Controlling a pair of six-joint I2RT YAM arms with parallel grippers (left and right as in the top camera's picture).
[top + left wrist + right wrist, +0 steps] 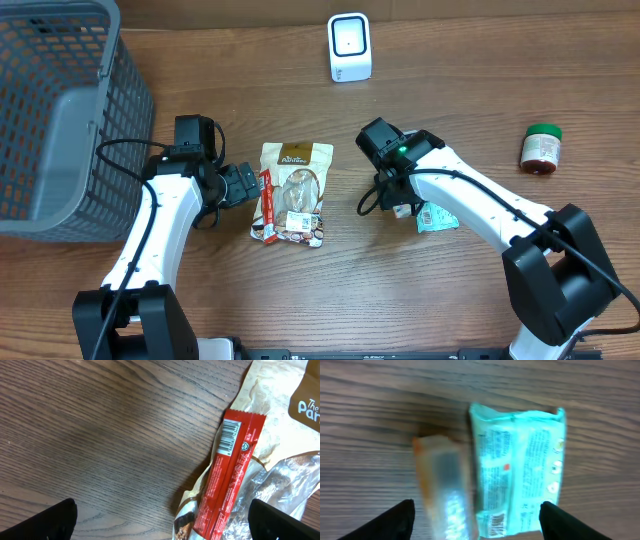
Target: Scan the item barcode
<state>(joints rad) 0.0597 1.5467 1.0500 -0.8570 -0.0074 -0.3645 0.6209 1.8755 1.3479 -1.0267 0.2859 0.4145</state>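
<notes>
Grey plastic mesh basket [65, 150] at left; left gripper [165, 521] spread wide over flat red wrapped bar [230, 475], right gripper [480, 521] spread wide over teal plastic packet [520, 470].

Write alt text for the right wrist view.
A teal packet lies flat on the wooden table, print up, with a barcode near its lower left corner. A blurred orange-and-clear item lies close on its left. The right claw hangs open above both.
</notes>
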